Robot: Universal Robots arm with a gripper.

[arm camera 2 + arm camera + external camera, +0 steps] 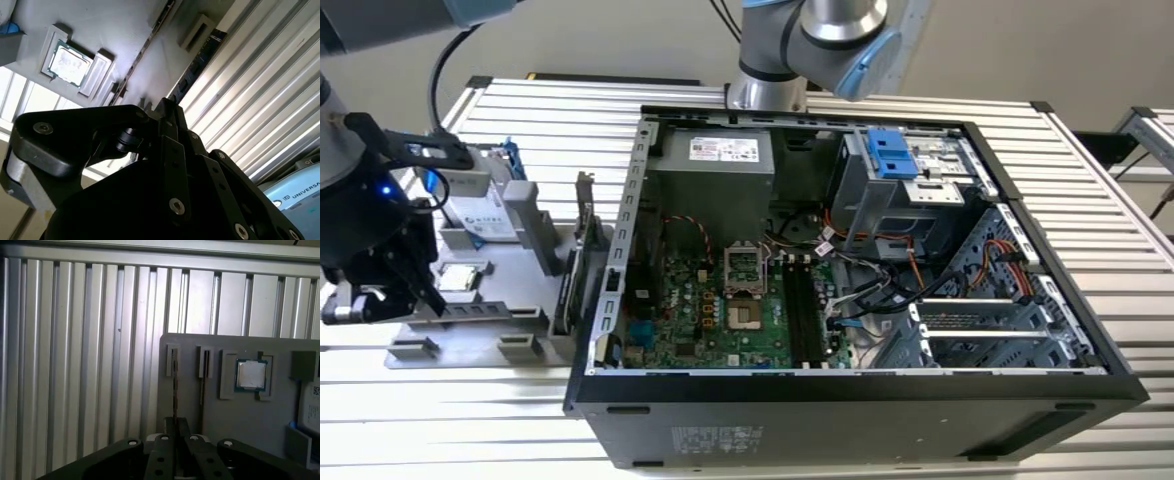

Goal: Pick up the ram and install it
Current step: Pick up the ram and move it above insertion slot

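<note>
Held on edge above the slot nearest one edge of the gray tray [225, 415], the ram [175, 385] shows in the first wrist view as no more than a thin dark line, its chips and blue face turned out of sight. Its near end runs in under the gripper [176, 424], which sits right over it at that tray edge. The gripper is pinching the stick. One slot further in from that edge holds a second thin line [201, 390], too slim to say whether it is another stick or just the groove. Beyond it lies one processor [251, 375] in a square pocket, and past that one hard drive [311, 410], cut off by the frame. In the exterior view the tray rests on the ribbed metal table [1121, 200] just beside the open computer case [854, 395], on the exterior view's left of it. One dark card [580, 235] stands upright along the tray edge closest to the case. Inside the case the motherboard [707, 320] lies flat, its black memory slots [801, 300] bunched too tightly to count, and cables hide part of the board.
</note>
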